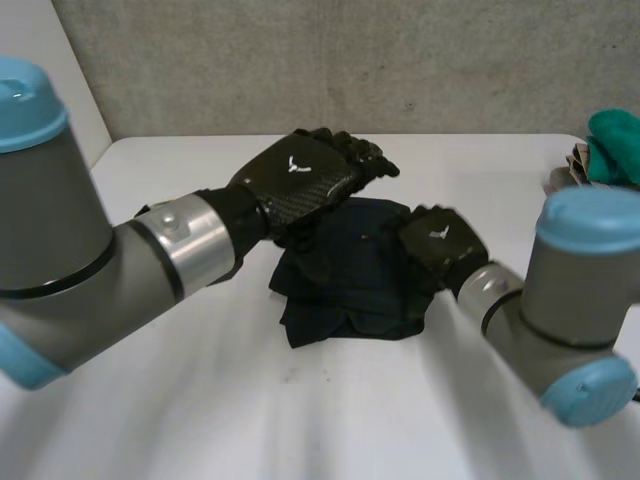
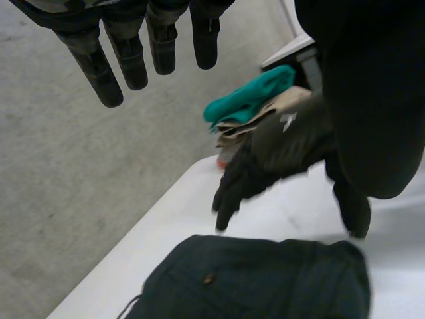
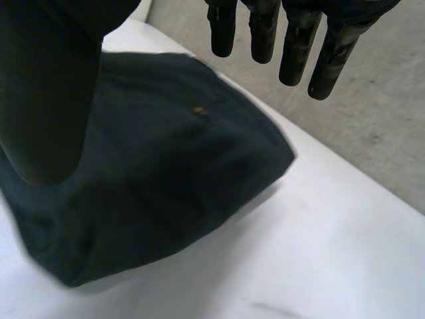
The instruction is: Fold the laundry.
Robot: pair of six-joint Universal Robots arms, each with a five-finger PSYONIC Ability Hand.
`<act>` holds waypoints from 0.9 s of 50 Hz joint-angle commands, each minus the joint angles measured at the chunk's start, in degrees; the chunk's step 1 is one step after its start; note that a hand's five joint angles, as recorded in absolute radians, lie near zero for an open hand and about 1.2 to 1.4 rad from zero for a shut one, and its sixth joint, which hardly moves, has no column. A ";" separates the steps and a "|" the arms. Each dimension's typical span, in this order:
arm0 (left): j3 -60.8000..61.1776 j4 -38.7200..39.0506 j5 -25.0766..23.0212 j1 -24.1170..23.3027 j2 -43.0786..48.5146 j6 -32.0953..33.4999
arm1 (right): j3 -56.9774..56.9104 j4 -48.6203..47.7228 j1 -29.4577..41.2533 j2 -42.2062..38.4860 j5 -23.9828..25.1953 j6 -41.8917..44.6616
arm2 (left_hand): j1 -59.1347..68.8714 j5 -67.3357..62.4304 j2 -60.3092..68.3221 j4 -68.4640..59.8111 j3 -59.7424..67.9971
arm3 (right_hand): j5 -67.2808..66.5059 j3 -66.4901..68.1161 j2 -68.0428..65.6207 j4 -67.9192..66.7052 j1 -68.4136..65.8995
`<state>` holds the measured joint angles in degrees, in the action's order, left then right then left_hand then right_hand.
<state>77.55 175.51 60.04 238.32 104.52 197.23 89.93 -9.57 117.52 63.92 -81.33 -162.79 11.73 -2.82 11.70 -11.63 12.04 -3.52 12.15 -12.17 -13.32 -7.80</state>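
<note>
A dark navy garment (image 1: 350, 275) lies bunched and partly folded in the middle of the white table (image 1: 200, 400). My left hand (image 1: 305, 175) hovers above its far left part with straight fingers (image 2: 113, 66), holding nothing. My right hand (image 1: 440, 240) is at the garment's right edge, fingers (image 3: 292, 53) straight and spread above the cloth (image 3: 159, 166). In the left wrist view the garment (image 2: 265, 282) lies below my fingertips and the right hand (image 2: 272, 159) shows beyond it. A small button (image 3: 198, 111) shows on the cloth.
At the table's far right corner lies a pile of other laundry, with a teal cloth (image 1: 615, 145) on top of beige fabric (image 2: 265, 119). A grey concrete wall (image 1: 350, 60) runs behind the table. The table's front is bare white surface.
</note>
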 commanded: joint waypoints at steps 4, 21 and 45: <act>2.08 0.71 -1.77 0.66 -2.57 -0.01 | 4.73 -19.25 3.51 -7.93 -0.49 1.07 | -1.68 2.77 -1.65 1.59 -2.00 | 3.52 -2.15 2.17 3.32 -2.20; 2.25 2.03 -1.59 0.74 -2.48 -0.10 | -4.85 -21.28 4.30 -15.58 0.21 5.03 | -1.68 2.77 -1.65 1.59 -2.00 | -18.90 20.27 -20.25 -19.10 -24.62; 2.25 2.12 -1.59 1.01 -2.57 -0.10 | -14.43 -16.62 3.77 -17.79 0.21 4.76 | -1.51 2.60 -1.49 1.42 -1.83 | -66.48 67.85 -67.83 -66.68 -72.20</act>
<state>79.81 177.63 58.44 239.25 102.03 197.14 76.13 -26.06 121.78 43.48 -80.91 -158.24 11.73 -2.82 11.70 -11.63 12.04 -50.04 63.67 -66.31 -67.19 -49.24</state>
